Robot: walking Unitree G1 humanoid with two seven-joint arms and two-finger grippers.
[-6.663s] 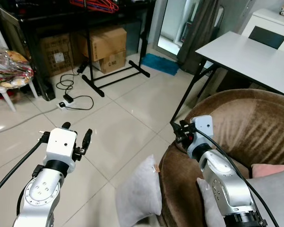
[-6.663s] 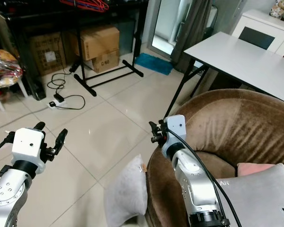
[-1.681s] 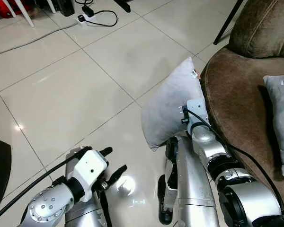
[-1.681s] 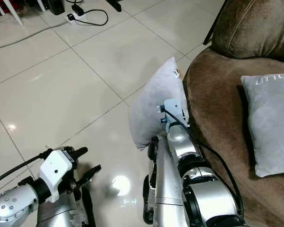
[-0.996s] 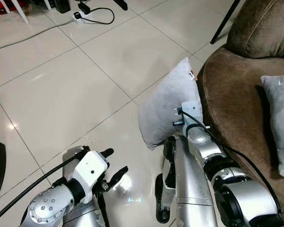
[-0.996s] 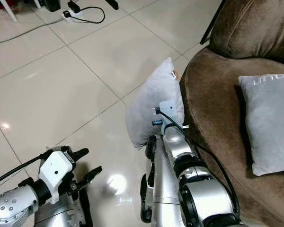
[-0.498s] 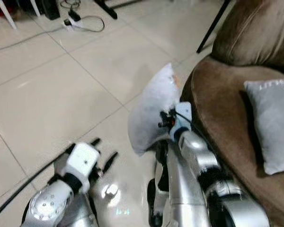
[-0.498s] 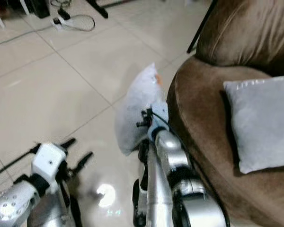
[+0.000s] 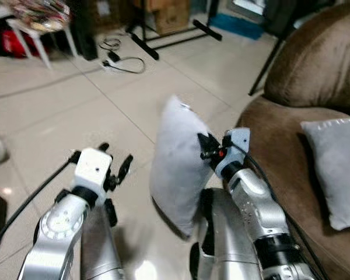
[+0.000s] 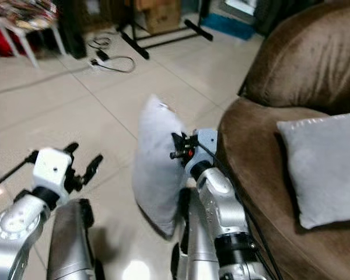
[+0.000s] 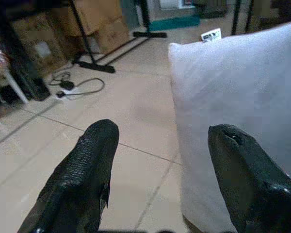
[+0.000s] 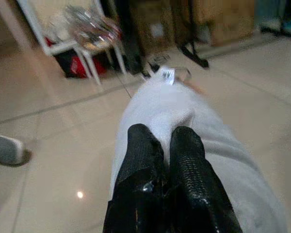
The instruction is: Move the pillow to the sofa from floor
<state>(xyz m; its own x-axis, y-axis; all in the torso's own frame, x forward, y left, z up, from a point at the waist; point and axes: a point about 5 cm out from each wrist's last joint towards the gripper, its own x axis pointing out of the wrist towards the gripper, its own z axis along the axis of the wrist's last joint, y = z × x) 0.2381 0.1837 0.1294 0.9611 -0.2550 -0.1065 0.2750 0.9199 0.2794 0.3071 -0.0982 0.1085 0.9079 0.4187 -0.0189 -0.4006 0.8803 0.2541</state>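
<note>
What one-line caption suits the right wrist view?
Right gripper pinching the edge of a grey pillow above the tiled floor.

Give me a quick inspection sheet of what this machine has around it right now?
Surface: pale tiled floor.
Job's things: grey pillow upright beside the brown sofa; whether its lower corner touches the floor cannot be told.
Clutter: second grey cushion on the sofa seat; cardboard boxes at the back.
End effectors: right end effector shut on the pillow's edge; left end effector open, beside the pillow, apart from it.
Cables: black cord and power strip on the floor.
Surroundings: black stand legs, white chair legs.
</note>
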